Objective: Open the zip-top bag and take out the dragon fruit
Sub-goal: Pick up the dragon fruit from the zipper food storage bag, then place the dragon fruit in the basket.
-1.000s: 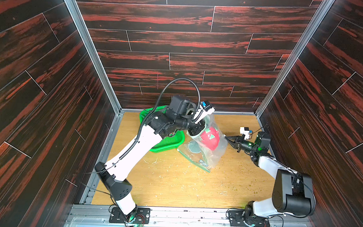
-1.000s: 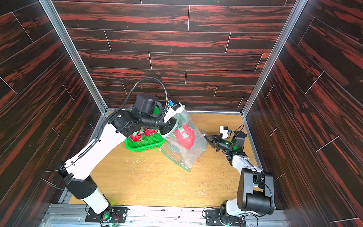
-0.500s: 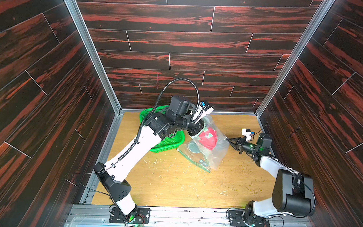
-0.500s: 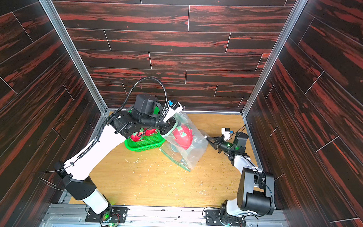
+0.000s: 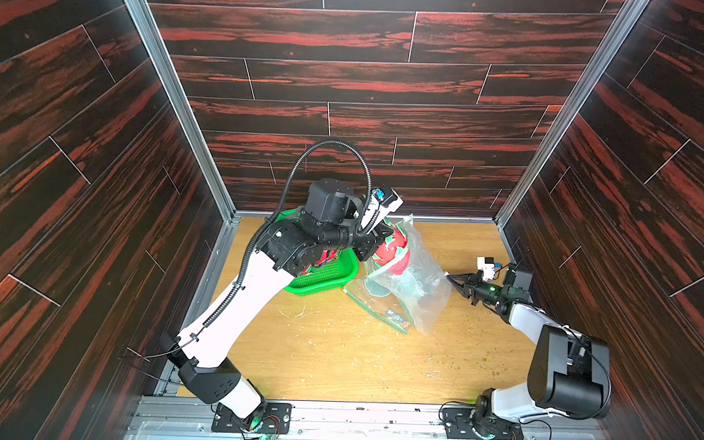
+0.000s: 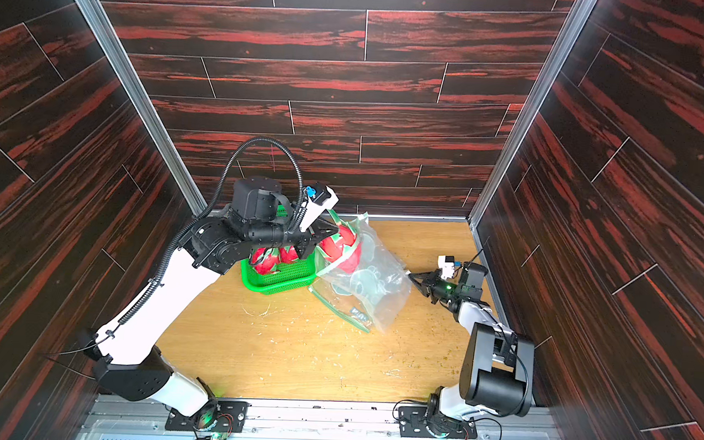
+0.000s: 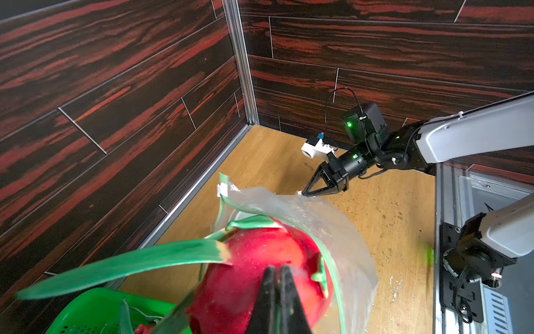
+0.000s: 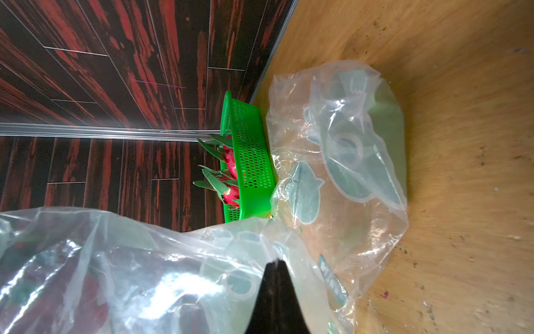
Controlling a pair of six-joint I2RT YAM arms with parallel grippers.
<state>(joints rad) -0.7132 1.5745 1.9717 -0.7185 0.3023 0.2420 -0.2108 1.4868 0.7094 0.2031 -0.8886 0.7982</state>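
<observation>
- The fruit [image 5: 393, 254] [image 6: 341, 249] is up off the table [image 5: 338, 349], at about 1 o'clock from the table's middle. It sits in the mouth of the bag [image 5: 420, 296]. In the left wrist view, the bag's green rim curves round the far side of the red skin [image 7: 254, 260], and one long green scale sticks out sideways.
- The left gripper [image 7: 276, 271] comes in from the fruit's 9 o'clock. Its jaws are pressed together against the near side of the fruit and carry it. I cannot tell which bit of skin or scale they pinch.
- The bag is clear plastic with pale green print. It hangs from the fruit toward 5 o'clock, and its lower end is held up off the table by the right gripper. A white slider [image 7: 222, 189] sits on the rim.
- The right gripper [image 5: 450, 277] [image 7: 303, 193] is at the bag's 3 o'clock. Its jaws are together and nipping a fold of the bag's plastic, which the right wrist view [image 8: 276, 269] also shows.
- The basket [image 5: 324, 276] [image 8: 251, 150], green and perforated, stands just beside the bag at its 9 o'clock, partly under the left arm.
- Other fruits [image 6: 266, 262] [image 8: 231, 162] lie inside the basket. Two show, and the arm hides the rest of the basket.
- Pale scraps and crumbs are scattered over the wooden table, mostly from 5 to 7 o'clock of the bag.
</observation>
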